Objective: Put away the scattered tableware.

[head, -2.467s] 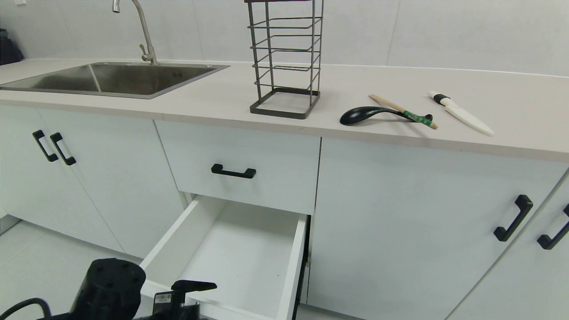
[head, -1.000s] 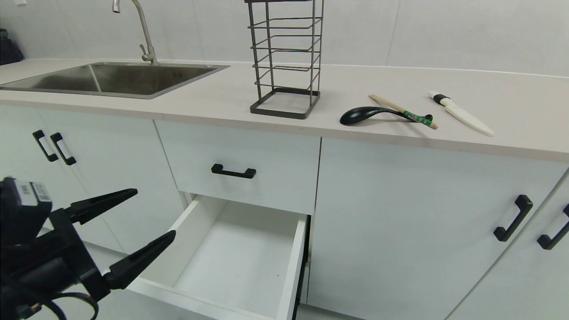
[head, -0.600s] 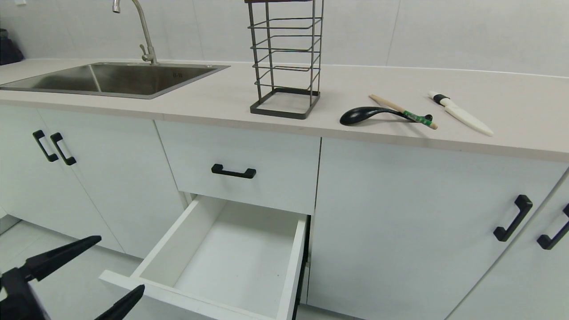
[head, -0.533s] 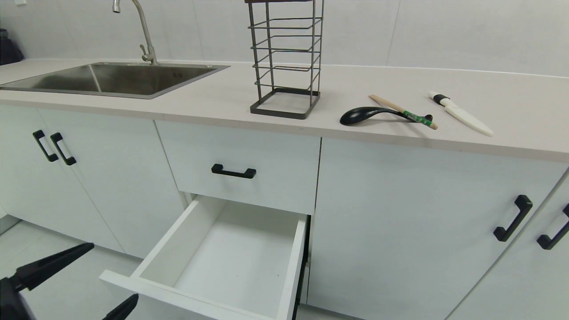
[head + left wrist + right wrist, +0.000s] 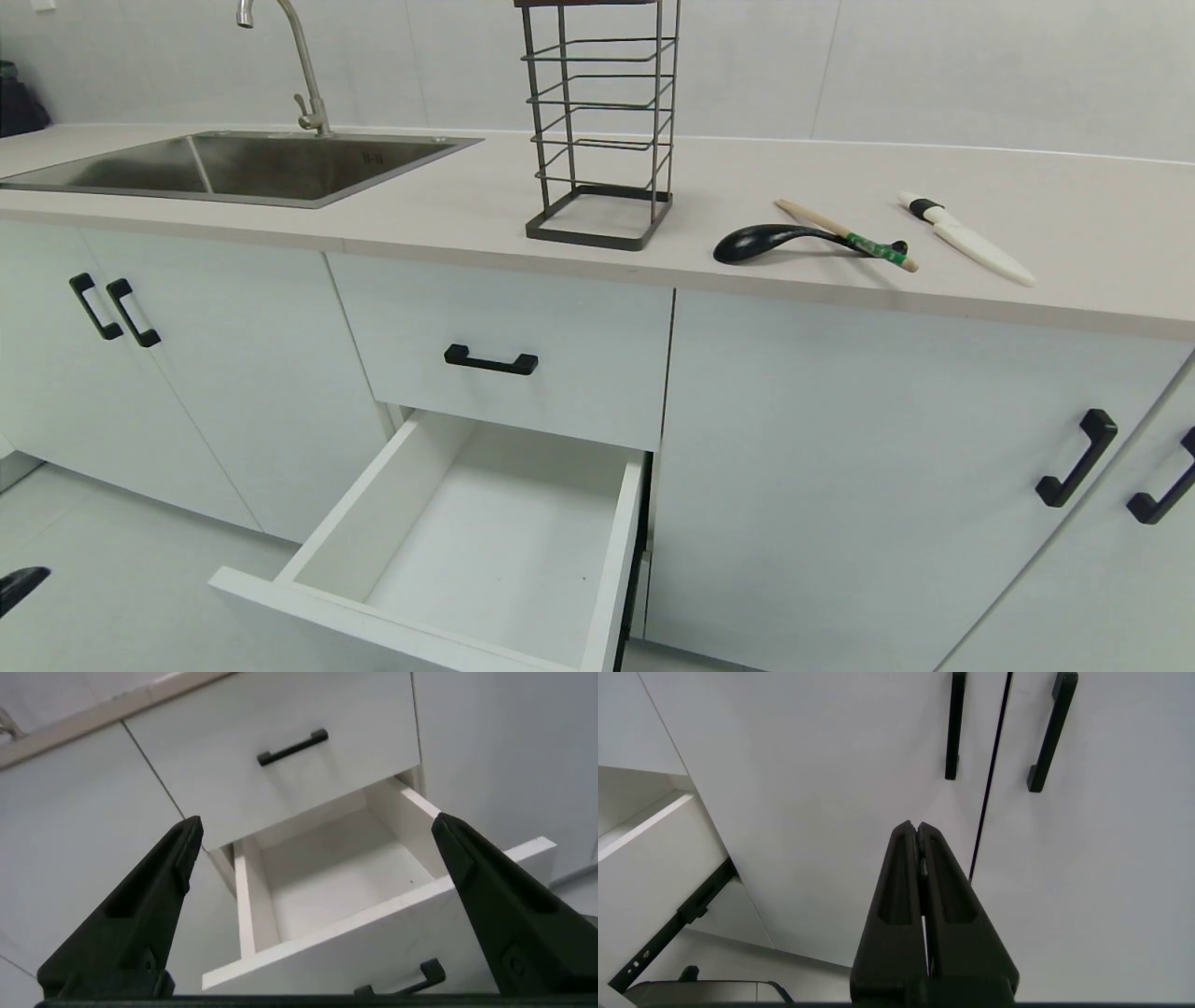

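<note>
Head view: the worktop (image 5: 448, 219) carries three items of tableware on its right half, to the right of the one upright wire rack (image 5: 597, 121) and well apart from the one sink (image 5: 233, 163) with its one tap (image 5: 301, 65). Item 1: one black spoon (image 5: 754, 242), long axis roughly parallel to the front edge, bowl toward the robot's left, handle running right. Item 2: chopsticks (image 5: 836, 224); whether one stick or a pair lying together cannot be told. Their long axis is diagonal, far end to the left, near end to the right, crossing the end of the spoon's handle. Item 3: one white knife (image 5: 976, 245), near the chopsticks but apart from them, on a similar diagonal, black-banded end away, tapered end toward the front edge and the right. Below the worktop, one upper drawer (image 5: 560, 327) is shut and one lower drawer (image 5: 611, 560) is pulled out. At the lower left edge one black fingertip (image 5: 17, 586) shows over the floor. Left wrist view: the left pincer (image 5: 315, 821) is spread wide and holds nothing; it faces the pulled-out lower drawer, with the shut upper drawer above it. Right wrist view: the right pincer (image 5: 917, 829) has its two fingers pressed together with nothing between them, in front of white cabinet doors bearing two upright black handles (image 5: 952, 723), one on each side of the door gap
</note>
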Tool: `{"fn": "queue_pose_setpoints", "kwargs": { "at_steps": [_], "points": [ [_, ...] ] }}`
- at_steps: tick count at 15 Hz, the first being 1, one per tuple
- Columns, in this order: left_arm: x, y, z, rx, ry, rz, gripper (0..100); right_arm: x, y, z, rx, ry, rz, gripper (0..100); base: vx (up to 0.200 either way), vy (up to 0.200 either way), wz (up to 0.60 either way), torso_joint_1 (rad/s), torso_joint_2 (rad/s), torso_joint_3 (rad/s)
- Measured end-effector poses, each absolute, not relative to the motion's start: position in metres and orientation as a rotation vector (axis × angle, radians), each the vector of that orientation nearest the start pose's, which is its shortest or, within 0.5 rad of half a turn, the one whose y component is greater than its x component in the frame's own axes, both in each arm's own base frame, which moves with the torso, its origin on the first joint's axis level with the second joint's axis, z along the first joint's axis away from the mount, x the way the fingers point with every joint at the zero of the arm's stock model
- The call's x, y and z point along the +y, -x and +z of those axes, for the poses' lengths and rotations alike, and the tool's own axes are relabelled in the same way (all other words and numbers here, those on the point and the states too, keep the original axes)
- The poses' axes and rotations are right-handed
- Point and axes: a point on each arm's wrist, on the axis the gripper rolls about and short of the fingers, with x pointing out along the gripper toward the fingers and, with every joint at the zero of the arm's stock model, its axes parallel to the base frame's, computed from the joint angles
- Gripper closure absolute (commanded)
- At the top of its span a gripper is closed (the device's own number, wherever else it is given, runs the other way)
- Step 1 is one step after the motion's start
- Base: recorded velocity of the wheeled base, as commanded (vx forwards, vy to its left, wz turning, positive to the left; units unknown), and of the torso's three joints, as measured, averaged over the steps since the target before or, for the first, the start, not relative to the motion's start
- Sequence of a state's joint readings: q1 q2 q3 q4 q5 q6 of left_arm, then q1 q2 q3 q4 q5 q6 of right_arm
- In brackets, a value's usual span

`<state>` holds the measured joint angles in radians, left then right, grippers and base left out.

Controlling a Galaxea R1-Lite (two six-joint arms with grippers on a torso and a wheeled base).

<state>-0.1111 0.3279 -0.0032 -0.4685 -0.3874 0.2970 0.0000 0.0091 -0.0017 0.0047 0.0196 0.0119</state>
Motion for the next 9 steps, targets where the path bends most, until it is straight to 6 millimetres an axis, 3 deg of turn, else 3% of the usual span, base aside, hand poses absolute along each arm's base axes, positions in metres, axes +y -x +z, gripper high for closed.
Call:
{"fn": "queue_pose_setpoints", "kwargs": {
  "at_steps": [4, 9],
  "points": [
    [-0.008, 0.015, 0.108, -0.219, -0.304, -0.405, 0, 0.000, 0.022, 0.076, 0.012, -0.012, 0.019, 100, 0.000, 0.000, 0.00, 0.000, 0.00, 0.000],
    [-0.005, 0.023, 0.081, -0.070, -0.256, -0.229, 0, 0.000, 0.022, 0.076, 0.012, -0.012, 0.020, 100, 0.000, 0.000, 0.00, 0.000, 0.00, 0.000]
  ]
}}
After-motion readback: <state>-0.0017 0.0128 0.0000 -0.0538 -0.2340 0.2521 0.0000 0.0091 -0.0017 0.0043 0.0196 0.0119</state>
